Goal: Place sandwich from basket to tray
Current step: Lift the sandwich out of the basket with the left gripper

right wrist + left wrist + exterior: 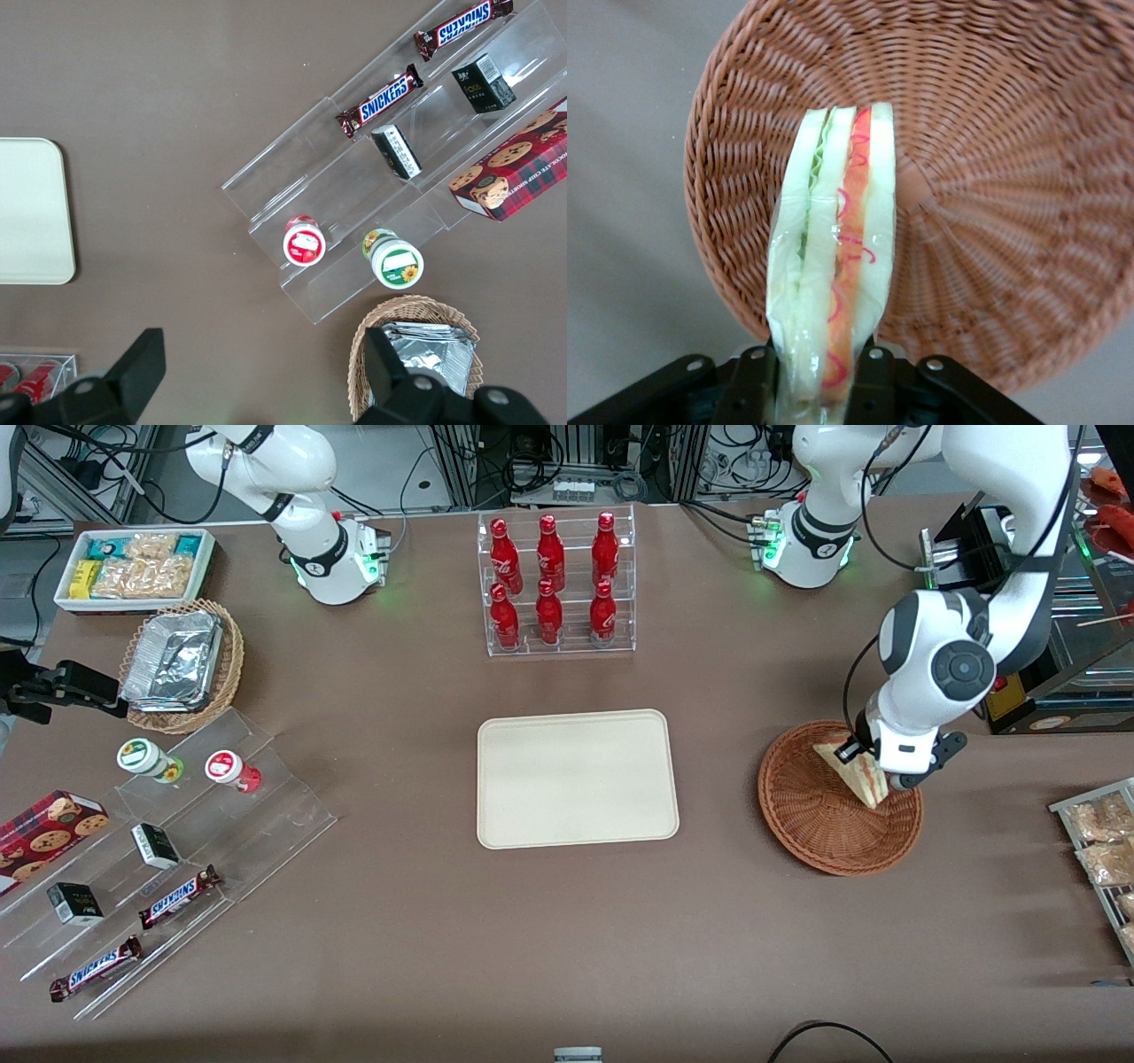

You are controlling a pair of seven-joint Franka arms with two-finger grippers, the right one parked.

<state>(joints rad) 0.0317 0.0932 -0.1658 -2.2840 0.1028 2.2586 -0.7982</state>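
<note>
One sandwich [833,266] is sitting pinched between the two black fingers [873,390] of the left arm's gripper [818,385], which is closing on its wrapped lower end. In the wrist view the wedge is standing edge-on, showing pale bread with a light-green layer and a red-orange layer, and it is pointing from the fingers toward twelve o'clock over the woven bowl.

In the front view the sandwich [852,771] is hanging over the reddish-brown basket [824,824], tilted, with its filled edge facing about four o'clock and the gripper [873,766] gripping it at the basket's two o'clock part. Whether its lowest corner is touching the wicker cannot be told.

From the basket, the cream tray [578,778] is lying at nine o'clock, well apart, toward the middle of the table. At twelve o'clock from the tray a clear rack of red bottles [555,584] is standing, farther from the front camera. Toward the parked arm's end, a tan wicker basket with a foil container [177,660] is sitting near a white box of snack packets [135,567].
</note>
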